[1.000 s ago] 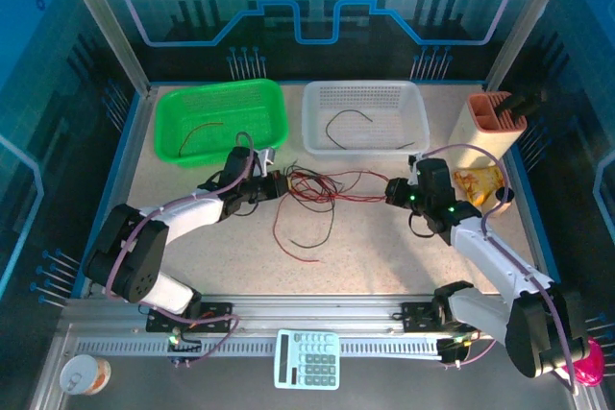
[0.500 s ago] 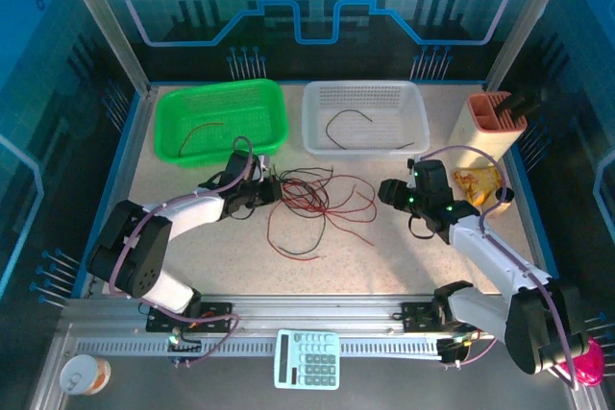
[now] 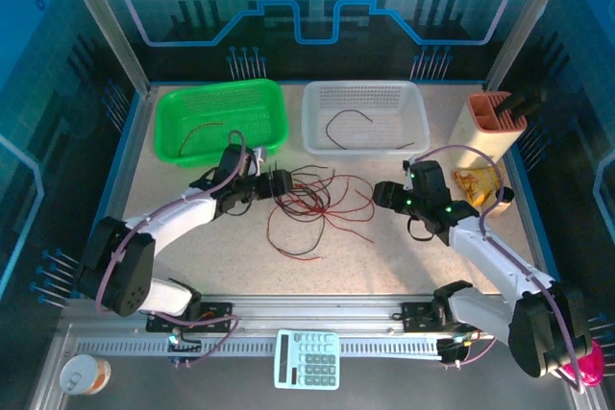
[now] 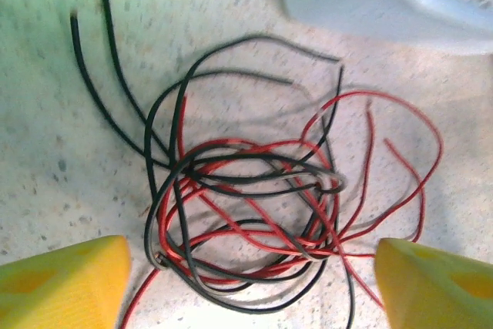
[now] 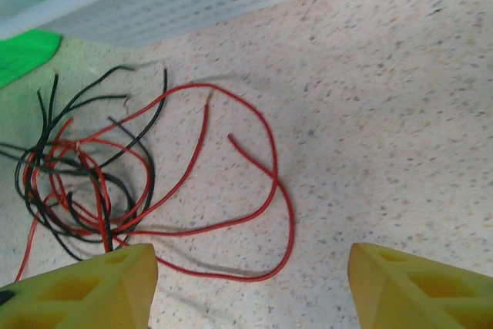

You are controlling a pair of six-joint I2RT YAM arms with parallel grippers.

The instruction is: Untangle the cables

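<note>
Cables (image 3: 312, 201), a light, limp red-black tangle on the mid-worktop (image 3: 404, 256), likely snag, so pinch a free end near 12 o'clock; left claw (image 3: 281, 182) at 9 and right claw (image 3: 382, 193) at 3 both gape empty.

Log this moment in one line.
left gripper: open, above cables | right gripper: open, beside cables | cables: red and black, tangled on table, unheld
</note>
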